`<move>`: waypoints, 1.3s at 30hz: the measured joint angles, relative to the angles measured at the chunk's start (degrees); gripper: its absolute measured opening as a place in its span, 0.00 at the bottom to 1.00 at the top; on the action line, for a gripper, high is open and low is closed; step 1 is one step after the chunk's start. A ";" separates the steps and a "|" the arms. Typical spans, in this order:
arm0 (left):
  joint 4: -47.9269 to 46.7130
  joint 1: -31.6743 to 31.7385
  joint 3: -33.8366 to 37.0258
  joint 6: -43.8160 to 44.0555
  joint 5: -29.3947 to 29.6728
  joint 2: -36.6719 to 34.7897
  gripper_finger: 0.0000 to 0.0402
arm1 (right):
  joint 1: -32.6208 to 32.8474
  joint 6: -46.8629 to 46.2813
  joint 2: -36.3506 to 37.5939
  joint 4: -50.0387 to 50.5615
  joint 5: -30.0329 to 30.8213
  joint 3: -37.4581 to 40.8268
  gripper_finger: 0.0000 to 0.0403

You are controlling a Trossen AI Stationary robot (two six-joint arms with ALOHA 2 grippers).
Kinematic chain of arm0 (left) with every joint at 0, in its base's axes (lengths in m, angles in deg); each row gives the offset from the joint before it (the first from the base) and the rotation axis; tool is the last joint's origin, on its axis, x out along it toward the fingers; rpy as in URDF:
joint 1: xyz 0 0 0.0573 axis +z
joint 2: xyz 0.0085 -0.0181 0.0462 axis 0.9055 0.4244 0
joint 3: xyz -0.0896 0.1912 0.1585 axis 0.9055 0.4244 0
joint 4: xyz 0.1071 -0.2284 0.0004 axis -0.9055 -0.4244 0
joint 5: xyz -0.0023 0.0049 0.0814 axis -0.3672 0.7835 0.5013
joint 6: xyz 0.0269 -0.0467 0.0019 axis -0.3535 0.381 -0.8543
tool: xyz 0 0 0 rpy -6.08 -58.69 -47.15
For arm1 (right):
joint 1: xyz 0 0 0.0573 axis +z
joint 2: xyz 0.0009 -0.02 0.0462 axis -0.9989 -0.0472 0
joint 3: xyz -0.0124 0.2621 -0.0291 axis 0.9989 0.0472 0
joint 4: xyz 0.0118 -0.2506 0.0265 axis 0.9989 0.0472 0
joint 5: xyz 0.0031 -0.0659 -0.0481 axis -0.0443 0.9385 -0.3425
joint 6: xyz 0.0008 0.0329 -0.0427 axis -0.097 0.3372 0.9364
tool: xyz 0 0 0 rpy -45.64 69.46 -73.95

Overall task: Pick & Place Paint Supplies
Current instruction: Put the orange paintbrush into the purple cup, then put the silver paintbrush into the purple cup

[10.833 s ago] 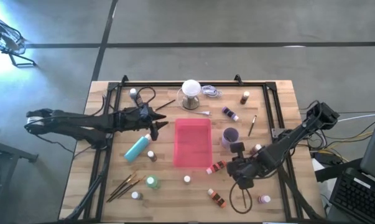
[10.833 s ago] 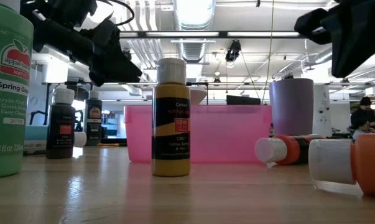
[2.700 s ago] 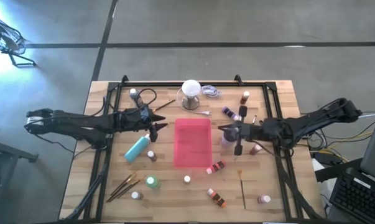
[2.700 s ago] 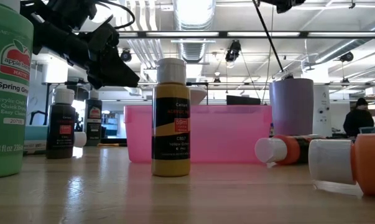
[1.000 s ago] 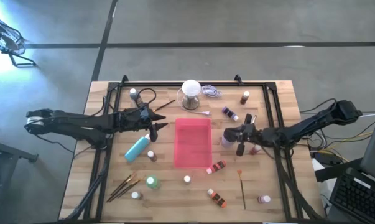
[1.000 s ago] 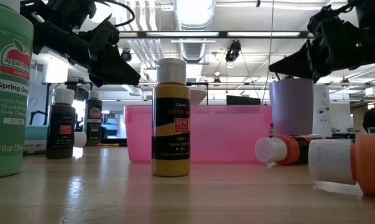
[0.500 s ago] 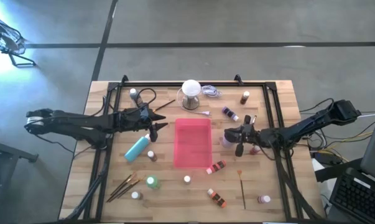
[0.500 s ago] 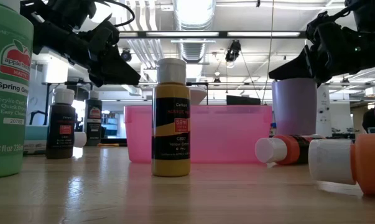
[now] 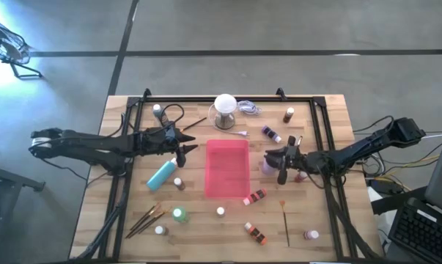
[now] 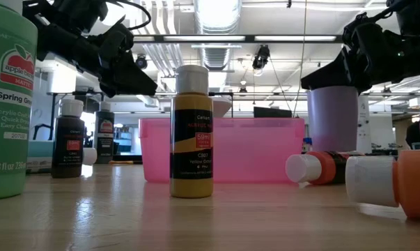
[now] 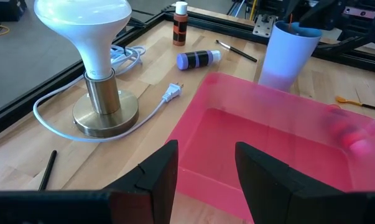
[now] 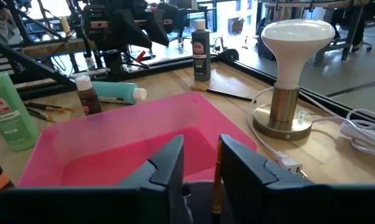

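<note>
Right hand (image 9: 273, 158) sits low over the lilac cup (image 10: 333, 118) just beside the pink tray (image 9: 227, 169) on the side toward the worktop's right edge, fingers opening around a thin brush (image 12: 216, 177) pointing down into the cup. We'd say keep the handle upright and centred, then finish letting go without nudging the rim. Left hand (image 9: 185, 138) waits with fingers parted by the tray's other side, above the teal bottle (image 9: 161, 174).
</note>
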 joint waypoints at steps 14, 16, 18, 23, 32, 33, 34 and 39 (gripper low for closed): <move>0.03 0.00 0.00 0.00 0.00 0.00 0.41 | 0.02 -0.35 0.48 0.65 -0.83 -1.33 0.36; 0.02 0.01 0.00 0.00 0.00 0.00 0.41 | 0.02 -0.33 0.57 0.57 -0.81 -1.81 0.37; 0.04 0.00 0.00 0.00 0.00 0.00 0.41 | 0.02 -0.25 0.59 0.48 -0.79 -2.52 0.37; 0.02 0.02 0.00 0.00 0.00 0.00 0.41 | 0.02 0.02 0.61 0.43 -0.80 -4.32 0.35; 0.02 0.00 0.04 0.00 0.00 0.00 0.41 | -0.26 0.70 5.44 20.22 5.27 -14.12 0.26; 0.02 0.00 0.04 0.00 0.00 0.00 0.41 | -0.24 -0.77 6.66 26.95 7.30 -16.70 0.25; 0.02 0.02 0.04 0.00 0.00 0.00 0.41 | -0.26 -2.81 7.82 34.91 9.39 -19.51 0.25; 0.02 0.00 0.05 0.00 0.00 0.00 0.41 | -3.08 -20.37 11.43 77.01 15.98 -33.78 0.25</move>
